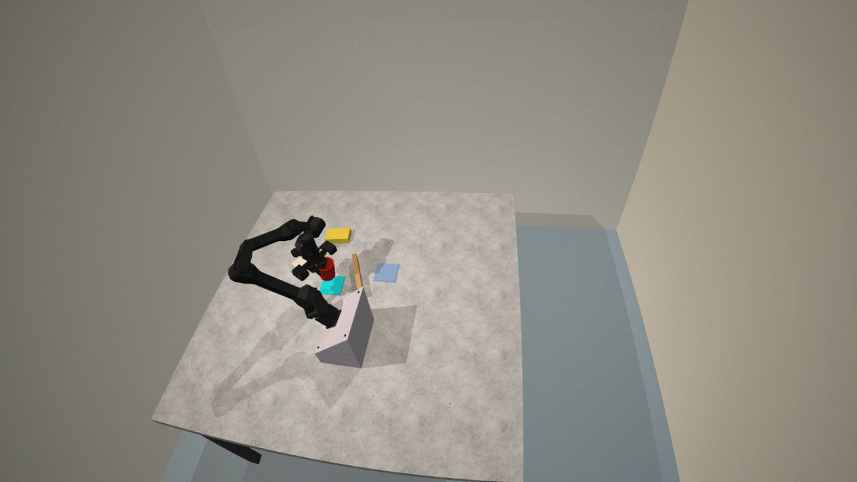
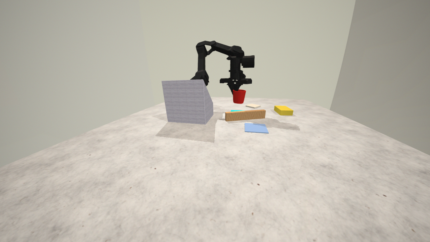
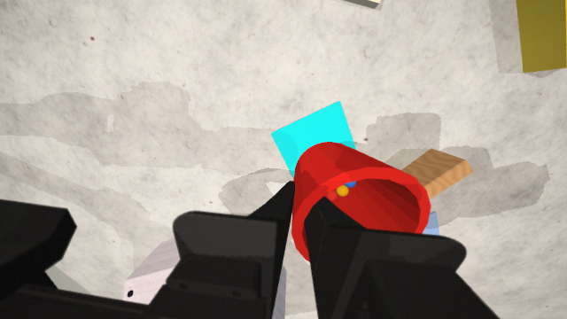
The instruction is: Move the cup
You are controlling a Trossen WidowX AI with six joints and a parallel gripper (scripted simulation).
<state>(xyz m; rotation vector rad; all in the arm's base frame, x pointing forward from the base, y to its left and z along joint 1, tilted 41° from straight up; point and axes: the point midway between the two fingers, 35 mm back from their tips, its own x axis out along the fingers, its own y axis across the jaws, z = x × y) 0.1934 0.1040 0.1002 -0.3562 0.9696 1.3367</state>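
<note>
Above the table [image 1: 443,383] [image 2: 192,180] [image 3: 221,53], in the top view, the cup [image 1: 326,269] [image 2: 239,96] [image 3: 359,177] appears near the cyan pad [image 1: 331,286] [image 2: 237,111] [image 3: 314,128]; which pad is the target cannot be told.

Exterior view: the cup hangs nearly upright, raised; keep it level and lower slowly.

Wrist view: the gripper [image 1: 319,264] [image 2: 234,90] [image 3: 298,187] is clamped on the cup wall, one finger inside. Marbles [image 3: 342,190] lie within; release only after the base seats flat.

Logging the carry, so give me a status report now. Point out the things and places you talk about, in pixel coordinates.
Claw [image 1: 321,264] [image 2: 235,89] [image 3: 298,187] shut on the red cup's [image 1: 327,270] [image 2: 239,96] [image 3: 325,166] wall. Cup aloft, marbles [image 3: 342,190] inside. Wooden bar [image 1: 357,271] [image 2: 245,115] [image 3: 436,170] stands between cyan [image 1: 331,286] [image 2: 237,111] [image 3: 314,128] and blue pads [image 1: 386,272] [image 2: 256,128] [image 3: 431,225].
</note>
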